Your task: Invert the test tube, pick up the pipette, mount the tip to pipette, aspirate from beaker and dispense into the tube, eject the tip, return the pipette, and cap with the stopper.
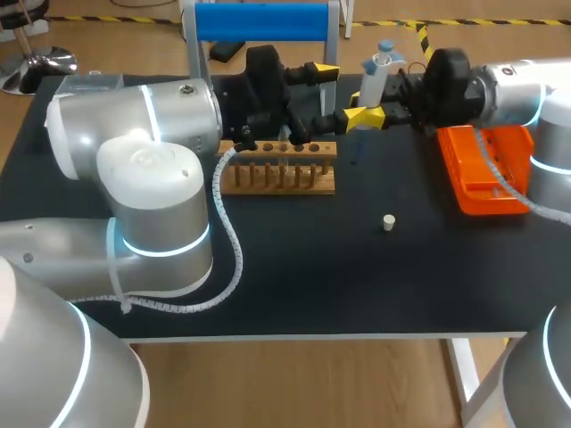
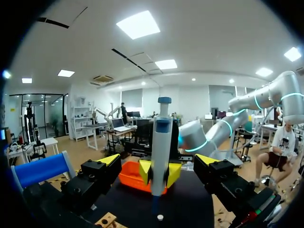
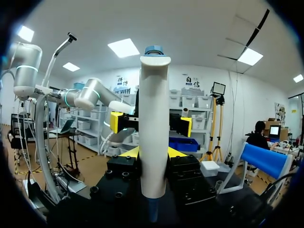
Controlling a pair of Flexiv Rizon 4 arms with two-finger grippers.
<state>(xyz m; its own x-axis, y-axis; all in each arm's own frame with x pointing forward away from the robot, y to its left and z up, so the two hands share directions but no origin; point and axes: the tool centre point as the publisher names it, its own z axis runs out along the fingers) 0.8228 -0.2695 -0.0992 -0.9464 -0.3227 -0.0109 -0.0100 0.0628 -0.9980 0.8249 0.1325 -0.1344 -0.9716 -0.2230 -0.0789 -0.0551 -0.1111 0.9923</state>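
Pipette (image 3: 153, 128) sits clamped in right end effector (image 3: 153, 153) (left end effector (image 2: 158, 160) gapes released).

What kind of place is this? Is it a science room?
Probably a science lab bench run by robots: there is a wooden test tube rack, an orange tray, and my right pincer holds a pipette.

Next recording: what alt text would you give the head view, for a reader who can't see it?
The right gripper holds a pipette above the far side of the black table, facing the open left gripper. Nearer the camera are a wooden rack, an orange box and a small white stopper lying alone.
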